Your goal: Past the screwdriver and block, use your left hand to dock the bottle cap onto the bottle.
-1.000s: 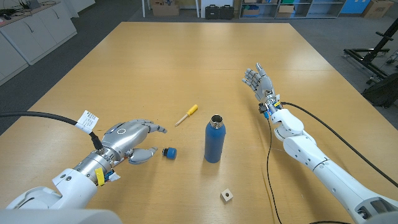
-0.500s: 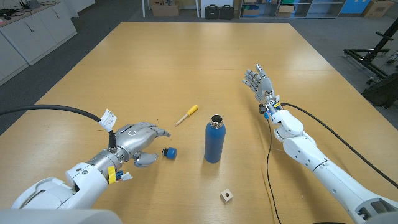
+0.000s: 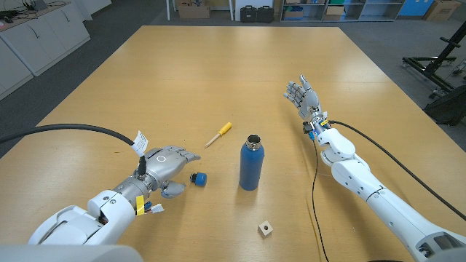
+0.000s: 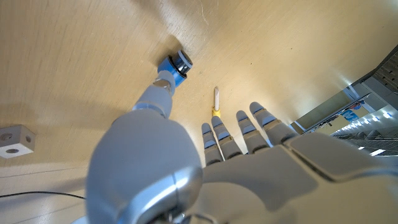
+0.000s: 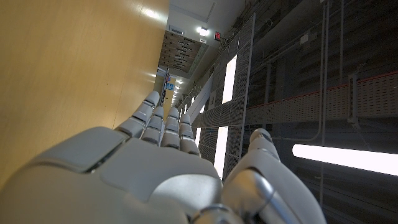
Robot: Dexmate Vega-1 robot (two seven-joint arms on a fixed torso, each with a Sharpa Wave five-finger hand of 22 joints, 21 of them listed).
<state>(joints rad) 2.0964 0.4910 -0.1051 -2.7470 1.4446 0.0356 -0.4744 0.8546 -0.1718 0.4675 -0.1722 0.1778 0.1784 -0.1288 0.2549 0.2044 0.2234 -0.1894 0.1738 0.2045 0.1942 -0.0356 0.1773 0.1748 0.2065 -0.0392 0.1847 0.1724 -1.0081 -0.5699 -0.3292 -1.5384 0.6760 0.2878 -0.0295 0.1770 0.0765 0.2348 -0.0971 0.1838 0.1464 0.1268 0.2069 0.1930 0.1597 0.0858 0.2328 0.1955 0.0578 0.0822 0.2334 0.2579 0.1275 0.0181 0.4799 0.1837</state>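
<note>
One blue bottle cap (image 3: 198, 178) lies on the wooden table (image 3: 218, 65) just beside the left hand (image 3: 169, 164), whose thumb is near it (nothing gripped, fingers apart). One open blue bottle (image 3: 250, 162), one yellow-handled screwdriver (image 3: 218, 135) and one small block (image 3: 266, 230) stand apart. The right hand (image 3: 302, 94) is spread, holding nothing.

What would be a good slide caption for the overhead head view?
Left hand reaching toward a blue bottle cap, open blue bottle standing nearby.

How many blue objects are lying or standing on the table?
2: the bottle stands upright near the middle of the table, and the bottle cap lies to its left, just before the left robot hand.
</note>
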